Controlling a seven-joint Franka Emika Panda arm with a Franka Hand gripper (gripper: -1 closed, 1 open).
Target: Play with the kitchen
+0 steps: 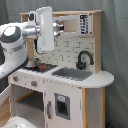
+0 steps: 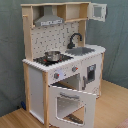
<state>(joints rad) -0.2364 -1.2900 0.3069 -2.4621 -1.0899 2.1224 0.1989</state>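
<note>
1. One arm [image 1: 20,42] in the first exterior view, white, coming in from the first exterior view's left. Its boxy white wrist section [image 1: 45,27] sits high, in front of the kitchen's upper left part.
2. gripper: fingers visible in the first exterior view, and it looks clenched. The arm does not appear in the second exterior view.
3. the kitchen [image 1: 75,80] [image 2: 65,60] stands on a wooden floor [image 2: 112,107] against a grey-green backdrop; white panels, light wood frame.
4. Tabletop [image 1: 100,79] [image 2: 95,49]: grey sink [image 1: 72,74] [image 2: 82,50] with black faucet [image 1: 84,59] [image 2: 75,39] behind it, hob [image 1: 37,66] [image 2: 50,60] beside the sink.
5. Steel pot [image 2: 52,55] sits on the hob in the second exterior view; in the first exterior view that spot is partly hidden behind the arm.
6. Range hood [image 2: 49,19] hangs above the hob.
7. Oven door [image 2: 70,102] is swung out sideways and open in the second exterior view.
8. Small upper cabinet door [image 2: 98,11] at the top, on the second exterior view's right, hangs open.
</note>
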